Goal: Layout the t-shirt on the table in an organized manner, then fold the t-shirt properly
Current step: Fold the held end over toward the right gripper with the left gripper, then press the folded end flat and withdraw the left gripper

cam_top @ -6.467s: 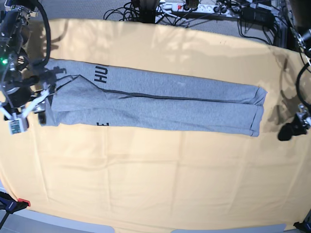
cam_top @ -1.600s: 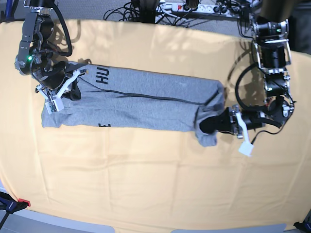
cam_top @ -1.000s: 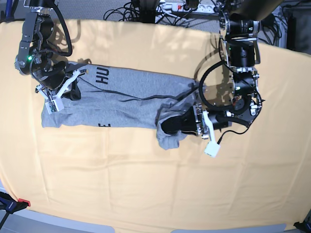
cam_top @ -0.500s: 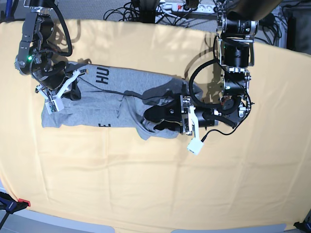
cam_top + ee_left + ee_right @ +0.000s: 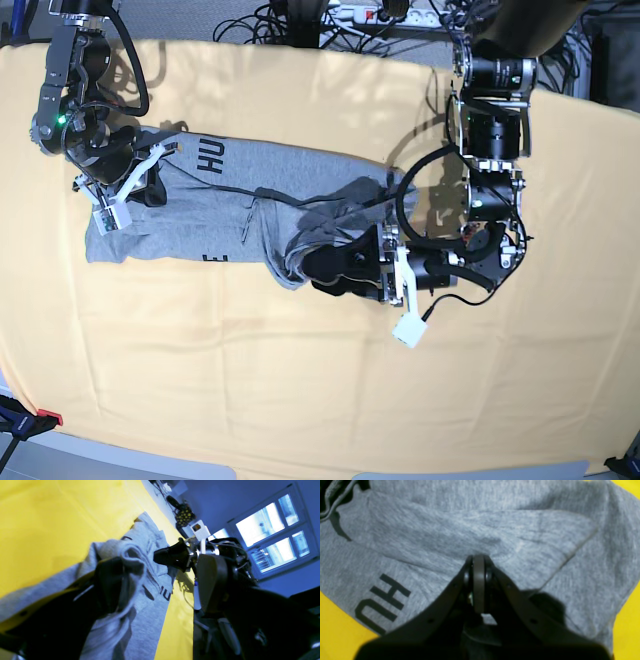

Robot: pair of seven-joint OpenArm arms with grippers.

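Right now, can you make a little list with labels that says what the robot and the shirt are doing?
garment: grey t-shirt, a long strip with one end folded over toward the middle
lettering: black letters show near the other end
surface: table under yellow-orange cloth
left gripper: open, at the folded-over end, cloth draped on one finger
right gripper: shut, tip pressed onto the shirt near the lettering

Beyond the far edge of the work surface, a white power strip (image 5: pixel 385 14) lies among a tangle of black cables (image 5: pixel 280 22) on a grey floor (image 5: pixel 455 52). A strip of the same grey floor shows along the near edge. In the left wrist view a multi-paned window (image 5: pixel 273 527) glows bright in a bluish wall (image 5: pixel 220 502), throwing dappled light patches across the far side.
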